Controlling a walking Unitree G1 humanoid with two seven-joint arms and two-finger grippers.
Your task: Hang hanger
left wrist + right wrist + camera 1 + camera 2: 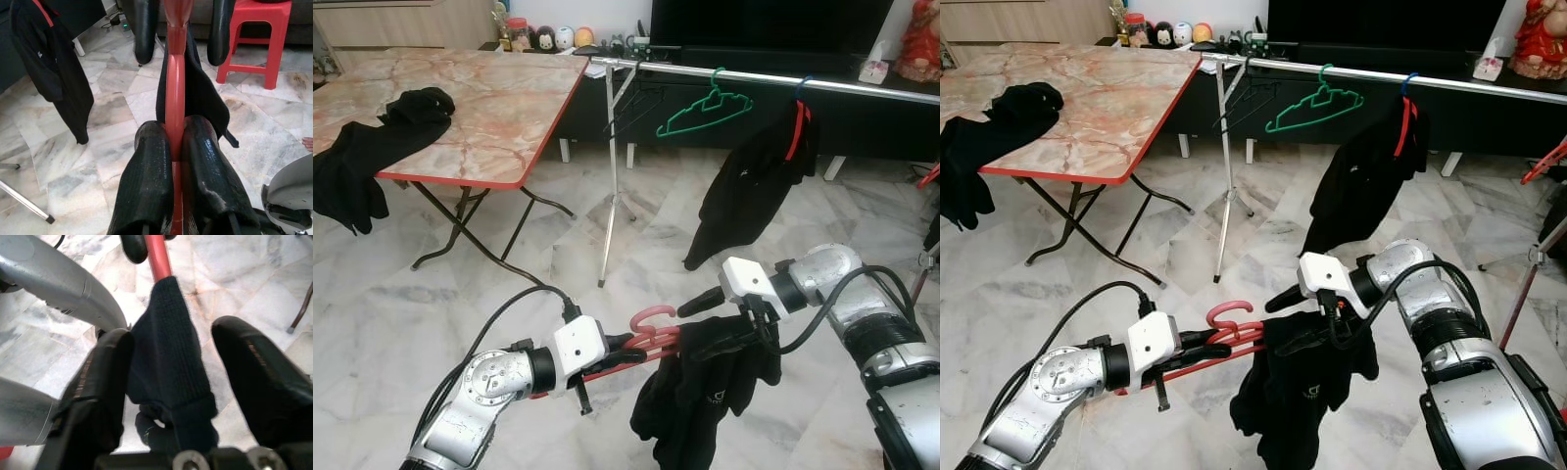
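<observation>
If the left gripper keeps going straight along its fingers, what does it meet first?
Probably the right gripper, whose fingers stand open around the black garment on the red hanger that the left gripper clamps.

A: Left arm? 
B: Bent low at 7 o'clock, forearm reaching toward centre. Left gripper [173, 161] pinched tight on the red hanger [174, 98], both fingers [146, 171] pressed against its bar.
A: Right arm? 
B: Comes in from 4 o'clock, elbow bent, wrist turned inward. Right gripper [171, 367] spread wide, fingers [105, 377] either side of the black garment [168, 357], left finger touching it.
</observation>
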